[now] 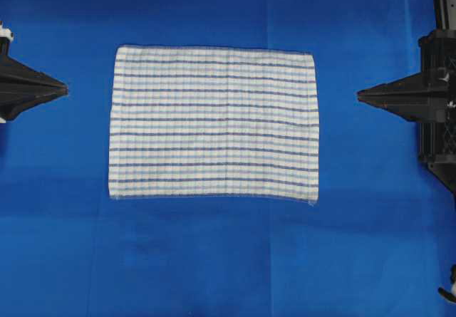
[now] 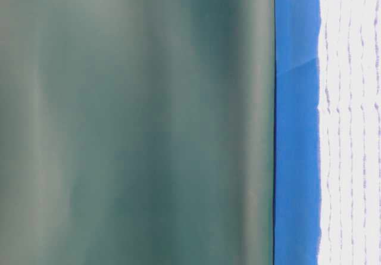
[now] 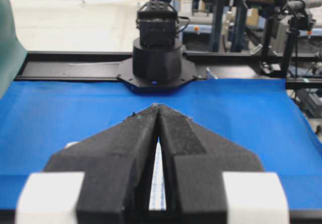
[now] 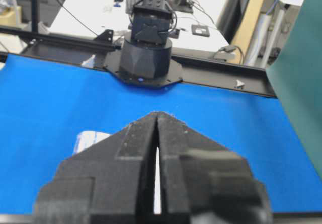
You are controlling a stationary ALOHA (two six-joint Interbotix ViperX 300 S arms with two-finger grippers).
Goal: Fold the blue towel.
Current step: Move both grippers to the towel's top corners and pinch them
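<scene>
The blue towel (image 1: 213, 124), a white cloth with thin blue stripes, lies spread flat as a rectangle in the middle of the table. My left gripper (image 1: 65, 87) points at it from the left, shut and holding nothing, a short gap from the towel's left edge. My right gripper (image 1: 360, 96) is shut too, empty, and stands a little off the towel's right edge. In the left wrist view the shut gripper (image 3: 158, 106) shows a sliver of towel (image 3: 158, 183) behind its fingers. The right wrist view has the gripper (image 4: 157, 114) with a towel corner (image 4: 89, 138) beside it.
A plain blue covering (image 1: 228, 260) spreads over the whole table. The opposite arm's base (image 3: 157, 63) stands at the far edge in each wrist view. A green sheet (image 2: 137, 122) fills most of the table-level view, with the towel's edge (image 2: 351, 122) at right.
</scene>
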